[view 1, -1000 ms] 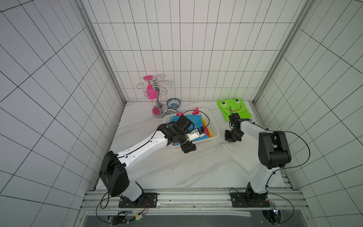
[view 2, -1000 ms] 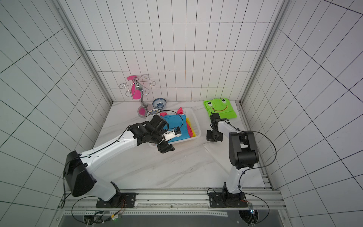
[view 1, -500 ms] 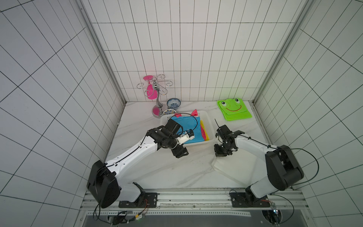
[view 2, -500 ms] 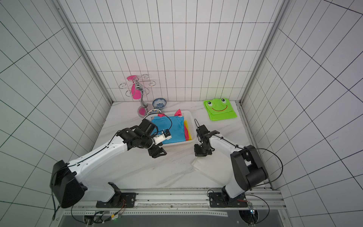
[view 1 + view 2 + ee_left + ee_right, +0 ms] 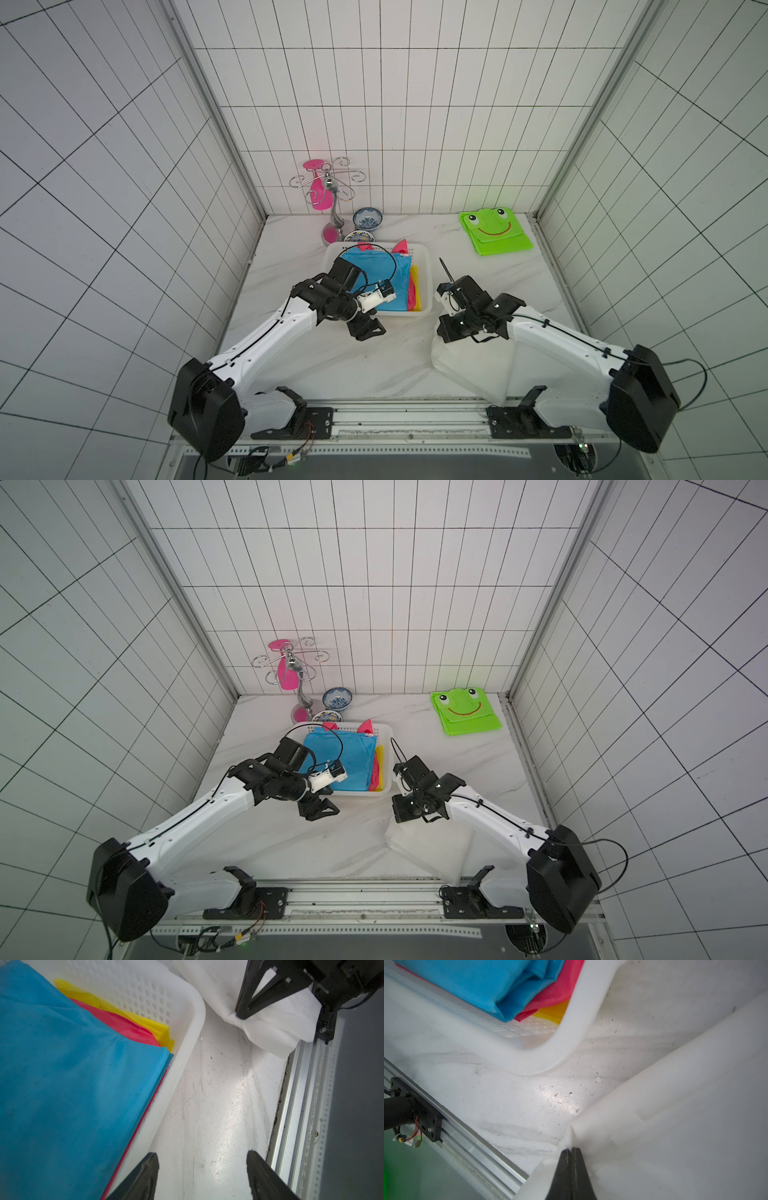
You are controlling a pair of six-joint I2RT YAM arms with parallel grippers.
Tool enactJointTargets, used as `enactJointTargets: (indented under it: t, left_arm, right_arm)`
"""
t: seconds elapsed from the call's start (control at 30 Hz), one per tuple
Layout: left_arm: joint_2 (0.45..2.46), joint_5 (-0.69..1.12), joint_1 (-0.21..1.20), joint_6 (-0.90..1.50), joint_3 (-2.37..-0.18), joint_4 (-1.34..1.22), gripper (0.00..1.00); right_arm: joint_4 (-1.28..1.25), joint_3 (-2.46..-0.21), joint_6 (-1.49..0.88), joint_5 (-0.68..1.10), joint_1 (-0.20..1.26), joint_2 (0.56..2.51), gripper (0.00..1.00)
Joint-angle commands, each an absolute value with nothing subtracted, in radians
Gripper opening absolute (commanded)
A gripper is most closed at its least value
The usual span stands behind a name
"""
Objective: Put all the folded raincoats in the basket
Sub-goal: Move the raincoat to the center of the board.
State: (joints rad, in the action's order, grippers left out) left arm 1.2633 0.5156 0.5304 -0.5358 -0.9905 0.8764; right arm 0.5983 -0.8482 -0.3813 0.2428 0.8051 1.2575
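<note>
**Right claw pinched the white raincoat's corner, basket just ahead**

The right claw (image 5: 571, 1151) was clenched on one corner of the folded white raincoat (image 5: 469, 365). The rest of the raincoat hung from the grip, spread out behind and beneath that claw towards the robot's base. The basket (image 5: 427, 282) stood just ahead of the pinched corner, its near rounded corner close to the tips but apart from them. It already held a blue raincoat (image 5: 401, 270) on top of pink (image 5: 124, 1024) and yellow (image 5: 128, 1012) layers.

A single-corner pinch would probably let the folds fall open. The lift should therefore go high enough for the trailing fabric to clear the rim before the claw carries it forward over the blue layer. Lowering it slowly would help the raincoat settle flat. The left claw (image 5: 202, 1153) could catch the sagging side.

The right arm reached forward and low, its forearm near the table and its wrist bent down so the tips met the cloth. The left arm stretched forward too. Its claw was released and empty, jaws spread above bare table beside the basket's front rim. The pinched corner lay to the right of the left claw, well apart from it.
</note>
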Motion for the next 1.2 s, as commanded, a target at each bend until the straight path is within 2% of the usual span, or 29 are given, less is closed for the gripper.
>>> enactJointTargets:
  t: [0.0, 0.13, 0.33, 0.37, 0.43, 0.47, 0.63, 0.7, 0.8, 1.0, 1.17]
  left_arm:
    - [1.262, 0.586, 0.529, -0.670, -0.982, 0.820, 0.70]
    - [1.300, 0.525, 0.552, -0.664, -0.972, 0.659, 0.70]
    - [1.408, 0.474, 0.553, -0.771, -1.002, 0.640, 0.70]
    - [1.432, 0.452, 0.553, -0.793, -1.002, 0.639, 0.67]
    - [1.475, 0.428, 0.551, -0.826, -1.010, 0.675, 0.51]
    - [1.492, 0.423, 0.552, -0.833, -1.018, 0.703, 0.47]
    - [1.468, 0.389, 0.538, -0.832, -0.956, 0.652, 0.46]
    - [1.462, 0.350, 0.532, -0.833, -0.929, 0.609, 0.34]
    - [1.465, 0.304, 0.510, -0.776, -0.942, 0.591, 0.08]
    - [1.388, 0.325, 0.456, -0.673, -0.917, 0.616, 0.04]
    - [1.309, 0.269, 0.451, -0.600, -0.838, 0.532, 0.06]
  right_arm:
    - [0.590, -0.819, -0.329, 0.142, 0.809, 1.197, 0.00]
    - [0.568, -0.837, -0.290, 0.157, 0.806, 1.232, 0.00]
    - [0.494, -0.839, -0.307, 0.265, 0.811, 1.366, 0.00]
    - [0.477, -0.836, -0.310, 0.273, 0.813, 1.374, 0.00]
    - [0.466, -0.840, -0.309, 0.274, 0.813, 1.385, 0.00]
    - [0.467, -0.843, -0.306, 0.265, 0.812, 1.389, 0.00]
    - [0.484, -0.862, -0.265, 0.251, 0.797, 1.397, 0.00]
    - [0.501, -0.878, -0.246, 0.256, 0.782, 1.411, 0.00]
    - [0.537, -0.910, -0.212, 0.269, 0.760, 1.432, 0.00]
    - [0.579, -0.965, -0.093, 0.268, 0.754, 1.479, 0.00]
    - [0.571, -1.019, 0.006, 0.314, 0.785, 1.528, 0.00]
